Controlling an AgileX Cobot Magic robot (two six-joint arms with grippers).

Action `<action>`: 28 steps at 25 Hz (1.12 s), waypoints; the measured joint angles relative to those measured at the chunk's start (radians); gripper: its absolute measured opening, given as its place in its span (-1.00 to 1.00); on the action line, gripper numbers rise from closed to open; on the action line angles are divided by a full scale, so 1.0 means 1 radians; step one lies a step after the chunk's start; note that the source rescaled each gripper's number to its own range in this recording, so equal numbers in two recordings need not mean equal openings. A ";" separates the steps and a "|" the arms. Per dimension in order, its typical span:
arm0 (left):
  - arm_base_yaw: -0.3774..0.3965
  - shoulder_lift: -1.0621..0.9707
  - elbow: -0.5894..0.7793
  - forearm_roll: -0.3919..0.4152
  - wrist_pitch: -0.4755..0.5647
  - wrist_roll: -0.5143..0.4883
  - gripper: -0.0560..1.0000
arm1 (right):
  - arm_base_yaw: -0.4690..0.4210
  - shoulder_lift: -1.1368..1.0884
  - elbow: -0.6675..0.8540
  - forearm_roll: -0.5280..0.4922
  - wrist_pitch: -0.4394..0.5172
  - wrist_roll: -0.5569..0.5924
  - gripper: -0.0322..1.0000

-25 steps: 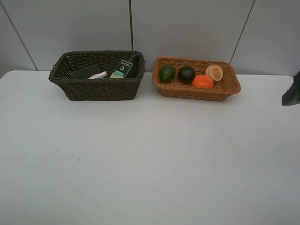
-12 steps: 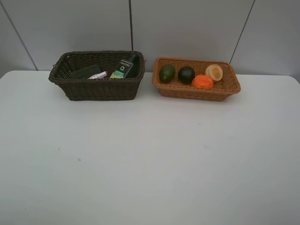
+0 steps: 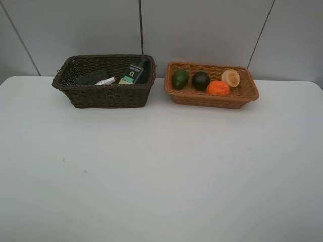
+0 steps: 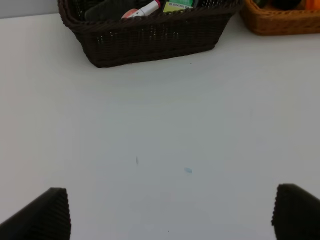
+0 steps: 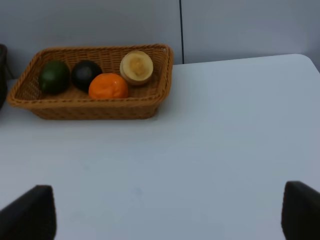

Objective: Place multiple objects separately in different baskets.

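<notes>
Fingers point(image 4: 55, 212) of both arms are spread apart, nothing held. Sorting appears complete: fruit point(image 3: 201, 80) in the tan basket point(image 3: 212, 99) at 1 o'clock, remaining items in the dark basket point(image 3: 103, 96) at 11 o'clock.

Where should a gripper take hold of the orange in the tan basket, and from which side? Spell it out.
Grip the orange across its round middle, coming straight down from above. It lies in the tan basket against the front wall, with the dark fruit and the pale fruit close behind it, so a sideways approach is blocked; its top is bare.
</notes>
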 joint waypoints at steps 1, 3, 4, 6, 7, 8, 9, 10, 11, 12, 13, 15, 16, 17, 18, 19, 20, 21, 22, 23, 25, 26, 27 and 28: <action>0.000 0.000 0.000 0.000 0.000 0.000 0.98 | 0.000 -0.001 0.007 0.005 0.008 -0.019 1.00; 0.000 0.000 0.000 0.000 0.000 0.000 0.98 | 0.000 -0.001 0.021 0.020 0.027 -0.046 1.00; 0.000 0.000 0.000 0.000 0.000 0.000 0.98 | 0.000 -0.001 0.022 0.025 0.031 -0.055 1.00; 0.000 0.000 0.000 0.000 0.000 0.000 0.98 | 0.000 -0.001 0.022 0.026 0.031 -0.064 1.00; 0.000 0.000 0.000 0.000 0.000 0.000 0.98 | 0.000 -0.001 0.022 0.027 0.031 -0.066 1.00; 0.000 0.000 0.000 0.000 0.000 0.000 0.98 | 0.000 -0.001 0.022 0.027 0.031 -0.066 1.00; 0.000 0.000 0.000 0.000 0.000 0.000 0.98 | 0.000 -0.001 0.022 0.027 0.031 -0.066 1.00; 0.000 0.000 0.000 0.000 0.000 0.000 0.98 | 0.000 -0.001 0.022 0.027 0.031 -0.067 1.00; 0.000 0.000 0.000 0.000 0.000 0.000 0.98 | 0.000 -0.001 0.022 0.027 0.031 -0.069 1.00; 0.000 0.000 0.000 0.000 0.000 0.000 0.98 | 0.000 -0.001 0.022 0.027 0.031 -0.069 1.00; 0.000 0.000 0.000 0.000 0.000 0.000 0.98 | 0.000 -0.001 0.022 0.028 0.031 -0.069 1.00; 0.000 0.000 0.000 0.000 0.000 0.000 0.98 | 0.000 -0.001 0.022 0.028 0.031 -0.070 1.00; 0.000 0.000 0.000 0.000 0.000 0.000 0.98 | 0.000 -0.001 0.022 0.028 0.031 -0.070 1.00; 0.000 0.000 0.000 0.000 0.000 0.000 0.98 | 0.000 -0.001 0.022 0.028 0.031 -0.070 1.00; 0.000 0.000 0.000 0.000 0.000 0.000 0.98 | 0.000 -0.001 0.022 0.028 0.031 -0.070 1.00; 0.000 0.000 0.000 0.000 0.000 0.000 0.98 | 0.000 -0.001 0.022 0.028 0.031 -0.070 1.00; 0.000 0.000 0.000 0.000 0.000 0.000 0.98 | -0.004 -0.001 0.022 0.028 0.031 -0.070 1.00; 0.000 0.000 0.000 0.000 0.000 0.000 0.98 | -0.013 -0.001 0.022 0.028 0.031 -0.070 1.00; 0.000 0.000 0.000 0.000 0.000 0.000 0.98 | -0.030 -0.001 0.022 0.028 0.031 -0.070 1.00; 0.000 0.000 0.000 0.000 0.000 0.000 0.98 | -0.047 -0.001 0.022 0.028 0.031 -0.070 1.00; 0.000 0.000 0.000 0.000 0.000 0.000 0.98 | -0.090 -0.001 0.022 0.028 0.031 -0.070 1.00; 0.000 0.000 0.000 0.000 0.000 0.000 0.98 | -0.107 -0.001 0.022 0.028 0.031 -0.070 1.00; 0.000 0.000 0.000 0.000 0.000 0.000 0.98 | -0.117 -0.001 0.022 0.028 0.031 -0.070 1.00; 0.000 0.000 0.000 0.000 0.000 0.000 0.98 | -0.122 -0.001 0.022 0.028 0.031 -0.070 1.00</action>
